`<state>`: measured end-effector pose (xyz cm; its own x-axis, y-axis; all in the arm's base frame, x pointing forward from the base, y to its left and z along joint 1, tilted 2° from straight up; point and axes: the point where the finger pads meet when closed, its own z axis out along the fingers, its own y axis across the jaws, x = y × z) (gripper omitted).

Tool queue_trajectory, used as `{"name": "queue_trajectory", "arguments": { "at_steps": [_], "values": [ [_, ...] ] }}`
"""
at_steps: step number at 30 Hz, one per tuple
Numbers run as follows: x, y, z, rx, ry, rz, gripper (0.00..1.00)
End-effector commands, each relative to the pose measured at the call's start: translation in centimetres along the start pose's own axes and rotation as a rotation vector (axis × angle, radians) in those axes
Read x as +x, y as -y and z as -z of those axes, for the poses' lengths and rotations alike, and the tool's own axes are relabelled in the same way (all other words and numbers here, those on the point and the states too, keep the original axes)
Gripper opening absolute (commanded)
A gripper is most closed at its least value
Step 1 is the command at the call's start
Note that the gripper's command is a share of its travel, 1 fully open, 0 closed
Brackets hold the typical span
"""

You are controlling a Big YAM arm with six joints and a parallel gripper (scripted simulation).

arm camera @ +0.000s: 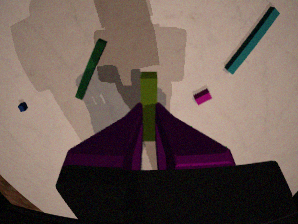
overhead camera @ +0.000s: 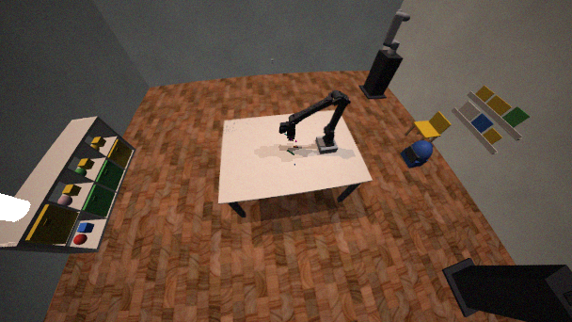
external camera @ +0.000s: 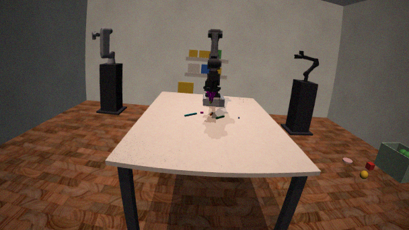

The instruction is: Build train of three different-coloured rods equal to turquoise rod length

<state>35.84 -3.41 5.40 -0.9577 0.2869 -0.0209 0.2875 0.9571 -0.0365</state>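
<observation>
My gripper (external camera: 210, 100) (arm camera: 149, 110) is shut on the lime rod (arm camera: 149, 90) and holds it above the table. In the wrist view the rod sticks out past the fingertips. The orange rod (external camera: 211, 113) lies on the table below; the wrist view does not show it. The green rod (overhead camera: 291, 152) (external camera: 220, 117) (arm camera: 91, 69) lies slanted to the left in the wrist view. The turquoise rod (external camera: 190, 114) (arm camera: 253, 40) lies at the upper right there, the short magenta rod (external camera: 202, 112) (arm camera: 203, 97) between it and my gripper. The tiny blue rod (overhead camera: 294, 164) (external camera: 239, 118) (arm camera: 22, 106) lies far left.
All the loose rods lie on the pale table (overhead camera: 254, 181) (external camera: 202, 156), apart from one another. The arm's base (overhead camera: 326, 145) stands behind them in the exterior view. The arm's shadow falls across the middle of the table, over the green rod's surroundings.
</observation>
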Motion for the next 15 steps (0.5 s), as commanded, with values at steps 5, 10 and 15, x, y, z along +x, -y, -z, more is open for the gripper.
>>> {"name": "queue_trajectory", "arguments": {
  "at_steps": [5, 10, 15],
  "values": [
    [-0.59, -0.33, 1.22, -0.008, 0.04, 0.015, 0.04],
    [-0.61, -0.33, 1.2, -0.008, 0.039, 0.015, 0.04],
    [-0.44, -0.3, 0.48, -0.006, 0.032, 0.015, 0.04]
  ]
}}
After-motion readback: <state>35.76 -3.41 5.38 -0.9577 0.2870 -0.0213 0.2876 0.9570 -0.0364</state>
